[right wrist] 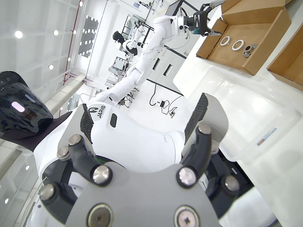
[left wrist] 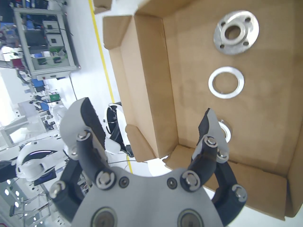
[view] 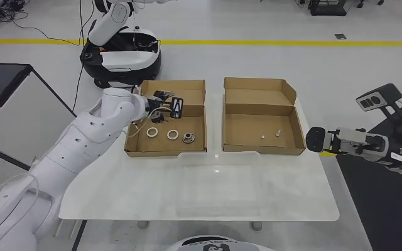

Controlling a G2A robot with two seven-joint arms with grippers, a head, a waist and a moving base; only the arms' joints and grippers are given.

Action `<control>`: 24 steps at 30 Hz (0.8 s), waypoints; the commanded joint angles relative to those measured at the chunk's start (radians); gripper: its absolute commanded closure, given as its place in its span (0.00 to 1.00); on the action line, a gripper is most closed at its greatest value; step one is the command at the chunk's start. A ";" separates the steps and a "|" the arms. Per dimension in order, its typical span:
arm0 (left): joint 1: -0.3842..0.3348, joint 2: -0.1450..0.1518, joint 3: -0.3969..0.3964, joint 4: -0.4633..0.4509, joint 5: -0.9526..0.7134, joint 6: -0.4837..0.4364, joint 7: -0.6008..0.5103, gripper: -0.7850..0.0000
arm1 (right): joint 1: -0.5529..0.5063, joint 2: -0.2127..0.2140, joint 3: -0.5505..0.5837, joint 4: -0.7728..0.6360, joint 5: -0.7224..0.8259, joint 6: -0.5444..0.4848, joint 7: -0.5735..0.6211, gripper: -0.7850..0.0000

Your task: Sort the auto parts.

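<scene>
Top: my left pincer point(view: 176, 108) hangs spread over the left box point(view: 134, 148), which holds two rings point(view: 173, 133) and one flange point(view: 188, 136); two small parts point(view: 277, 132) lie in the right box point(view: 295, 135) beside it. Left wrist: I'd centre over the nearest ring point(left wrist: 226, 131), then descend straight. Right wrist: right pincer point(right wrist: 144, 109) spread, empty, well off the left box.

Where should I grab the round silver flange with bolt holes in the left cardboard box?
Probably by its raised centre hub, from straight above: the round silver metal flange lies flat in the brown cardboard box, its thin rim hard to pinch.
</scene>
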 commanded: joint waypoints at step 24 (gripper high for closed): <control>0.455 0.160 -0.589 -0.407 -0.188 -0.026 0.196 0.00 | 0.000 0.000 0.000 0.000 0.000 0.000 0.000 0.00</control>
